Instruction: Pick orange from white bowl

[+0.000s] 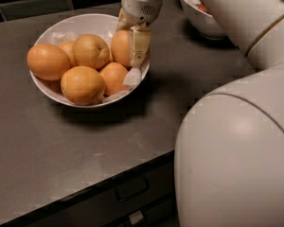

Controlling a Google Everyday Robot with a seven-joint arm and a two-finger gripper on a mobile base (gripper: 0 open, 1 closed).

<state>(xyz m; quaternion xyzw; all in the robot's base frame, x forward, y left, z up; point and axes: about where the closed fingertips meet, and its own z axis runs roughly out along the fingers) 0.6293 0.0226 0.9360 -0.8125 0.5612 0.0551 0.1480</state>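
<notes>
The white bowl (80, 21) stands on the dark counter at upper left, lined with crumpled white paper (132, 77) and holding several oranges. My gripper (128, 46) reaches down into the bowl's right side. Its fingers (139, 44) sit on either side of the deep orange, egg-shaped orange (119, 48), partly open; the far finger is mostly hidden behind the fruit. The orange still rests low in the bowl against its neighbours.
Other oranges lie in the bowl: a large one (48, 61) at left, one with a stem dimple (91, 51), a front one (83, 85). A second white bowl with red berries (199, 15) stands at upper right. My arm's bulky body (236, 150) fills the right.
</notes>
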